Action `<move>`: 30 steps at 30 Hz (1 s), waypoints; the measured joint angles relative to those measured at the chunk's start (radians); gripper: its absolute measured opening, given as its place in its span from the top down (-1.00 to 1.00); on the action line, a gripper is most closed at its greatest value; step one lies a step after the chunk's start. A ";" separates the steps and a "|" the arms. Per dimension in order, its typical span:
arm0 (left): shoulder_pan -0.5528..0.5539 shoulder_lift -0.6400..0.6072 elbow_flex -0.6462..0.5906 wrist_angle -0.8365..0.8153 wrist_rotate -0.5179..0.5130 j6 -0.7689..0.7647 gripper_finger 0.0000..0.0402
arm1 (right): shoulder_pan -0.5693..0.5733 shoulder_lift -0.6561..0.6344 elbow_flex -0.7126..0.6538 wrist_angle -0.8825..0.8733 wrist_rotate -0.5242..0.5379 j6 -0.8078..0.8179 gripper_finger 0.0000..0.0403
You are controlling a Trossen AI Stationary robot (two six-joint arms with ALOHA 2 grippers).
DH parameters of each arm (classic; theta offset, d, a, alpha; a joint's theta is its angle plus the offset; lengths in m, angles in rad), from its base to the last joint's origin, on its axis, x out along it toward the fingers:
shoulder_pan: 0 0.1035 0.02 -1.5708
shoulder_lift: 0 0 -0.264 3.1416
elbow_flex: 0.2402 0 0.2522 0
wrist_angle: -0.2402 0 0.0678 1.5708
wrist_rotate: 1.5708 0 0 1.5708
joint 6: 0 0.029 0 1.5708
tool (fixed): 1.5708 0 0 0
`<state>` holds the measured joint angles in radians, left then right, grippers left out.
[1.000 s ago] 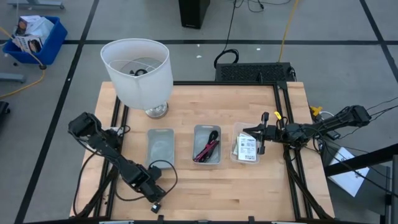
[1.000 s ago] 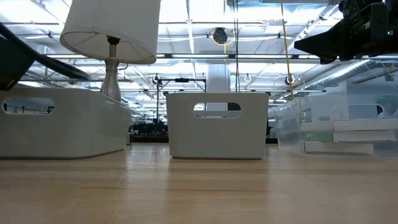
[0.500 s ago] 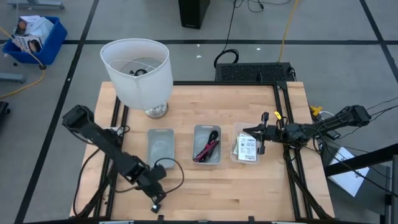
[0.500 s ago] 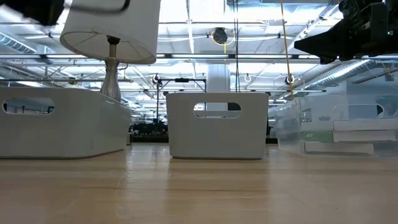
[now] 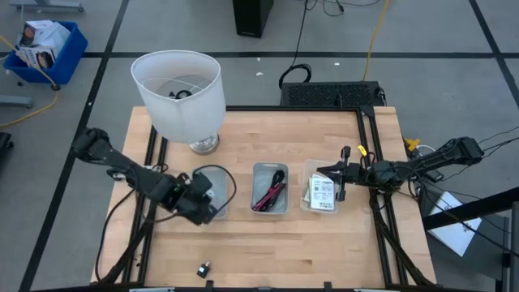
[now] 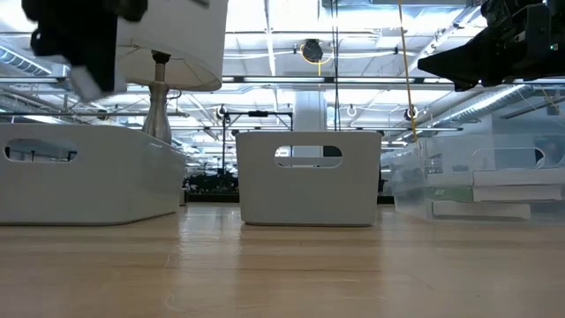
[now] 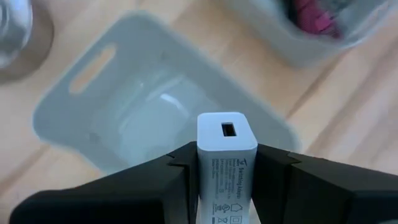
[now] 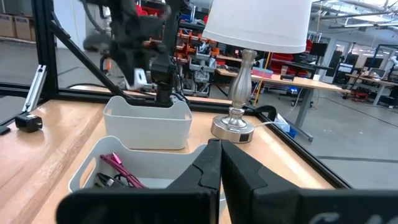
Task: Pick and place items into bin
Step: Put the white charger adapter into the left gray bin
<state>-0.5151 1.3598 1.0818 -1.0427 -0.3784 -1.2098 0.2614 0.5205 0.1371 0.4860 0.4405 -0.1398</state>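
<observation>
Your left gripper [image 5: 203, 204] has swung from the bench's front edge up over the left bin [image 5: 209, 191], leaving a tiny black piece [image 5: 203, 268] behind near that edge. It is clamped on a white USB charger plug [image 7: 226, 163], port end forward, directly above the bin's empty floor, so a release should drop it inside. The right gripper [image 5: 340, 176] waits, fingers together, over the right bin [image 5: 309, 199] holding the white packets [image 5: 322, 191].
</observation>
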 joint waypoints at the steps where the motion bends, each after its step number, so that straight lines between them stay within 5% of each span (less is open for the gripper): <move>1: 0.014 0.000 -0.020 0.005 0.020 0.000 0.52 | 0.000 0.000 0.000 0.000 0.000 0.000 0.98; 13: 0.180 0.001 -0.303 0.292 0.121 0.098 0.52 | 0.000 0.000 0.000 -0.004 0.000 -0.002 0.98; 30: 0.234 0.002 -0.369 0.368 0.177 0.140 0.52 | 0.000 0.000 0.000 -0.004 0.002 -0.002 0.98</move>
<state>-0.2810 1.3621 0.7124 -0.6743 -0.2015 -1.0698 0.2615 0.5201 0.1371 0.4816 0.4427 -0.1421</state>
